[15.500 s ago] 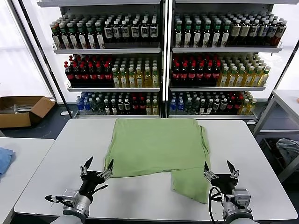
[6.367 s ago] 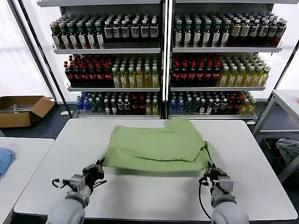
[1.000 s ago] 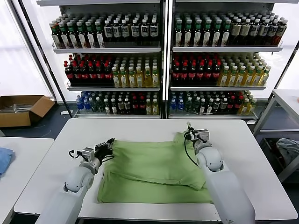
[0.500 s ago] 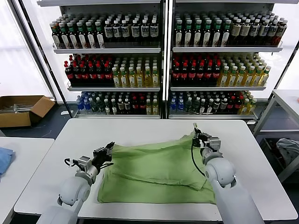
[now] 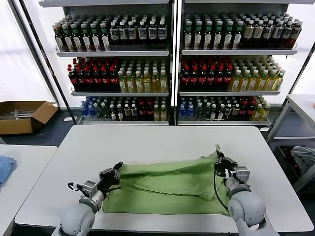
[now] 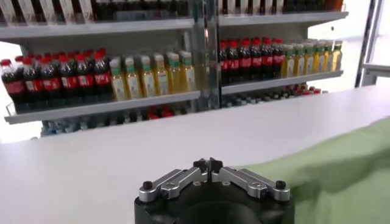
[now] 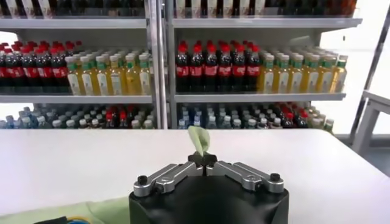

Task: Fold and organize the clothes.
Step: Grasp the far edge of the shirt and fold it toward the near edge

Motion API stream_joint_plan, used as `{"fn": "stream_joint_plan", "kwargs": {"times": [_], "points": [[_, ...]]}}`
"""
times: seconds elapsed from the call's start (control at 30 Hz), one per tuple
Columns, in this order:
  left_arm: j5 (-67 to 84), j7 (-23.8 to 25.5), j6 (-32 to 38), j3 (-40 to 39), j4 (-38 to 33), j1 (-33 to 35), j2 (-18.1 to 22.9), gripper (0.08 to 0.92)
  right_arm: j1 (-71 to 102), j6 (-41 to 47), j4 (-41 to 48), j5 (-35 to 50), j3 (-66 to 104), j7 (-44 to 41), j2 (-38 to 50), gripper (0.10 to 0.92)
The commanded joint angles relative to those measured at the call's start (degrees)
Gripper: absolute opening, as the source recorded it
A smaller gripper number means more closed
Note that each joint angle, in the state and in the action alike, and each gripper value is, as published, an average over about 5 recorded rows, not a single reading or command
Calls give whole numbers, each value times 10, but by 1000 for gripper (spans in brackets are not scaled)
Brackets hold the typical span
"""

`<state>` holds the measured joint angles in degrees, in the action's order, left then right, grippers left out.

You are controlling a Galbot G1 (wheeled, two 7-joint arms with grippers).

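A light green shirt (image 5: pixel 167 189) lies partly folded on the near half of the white table (image 5: pixel 147 140). My left gripper (image 5: pixel 117 168) is shut on its left upper corner, which is raised off the lower layer. In the left wrist view the shut gripper (image 6: pixel 208 164) has the green shirt (image 6: pixel 341 173) running off to one side. My right gripper (image 5: pixel 218 153) is shut on the right upper corner. A tab of the shirt (image 7: pixel 199 139) sticks up out of that shut gripper (image 7: pixel 202 159) in the right wrist view. No collar, buttons or print show.
Shelves of bottles (image 5: pixel 167 69) stand behind the table. A cardboard box (image 5: pixel 22 115) sits on the floor at the left. A blue cloth (image 5: pixel 4 168) lies on the left side table, and a grey-blue garment (image 5: pixel 305 158) is at the far right.
Both grippers have drawn the shirt's far edge toward the near side of the table, laying it over the lower layer. The right gripper has also shifted to the right.
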<state>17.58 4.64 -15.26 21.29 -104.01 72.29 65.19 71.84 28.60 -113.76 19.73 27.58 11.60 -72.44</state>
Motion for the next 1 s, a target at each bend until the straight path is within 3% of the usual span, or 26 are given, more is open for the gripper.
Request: {"fn": "stream_joint_plan", "kwargs": {"times": [0.03, 0.73, 1.0], "points": [[-20, 1, 4, 9, -18, 52, 0, 87, 79, -4, -37, -9, 18, 3, -8, 106], [-47, 7, 0, 7, 11, 42, 6, 87, 100, -10, -6, -53, 3, 16, -30, 106], [-65, 2, 2, 6, -8, 38, 11, 94, 101, -21, 17, -75, 3, 16, -35, 110]]}}
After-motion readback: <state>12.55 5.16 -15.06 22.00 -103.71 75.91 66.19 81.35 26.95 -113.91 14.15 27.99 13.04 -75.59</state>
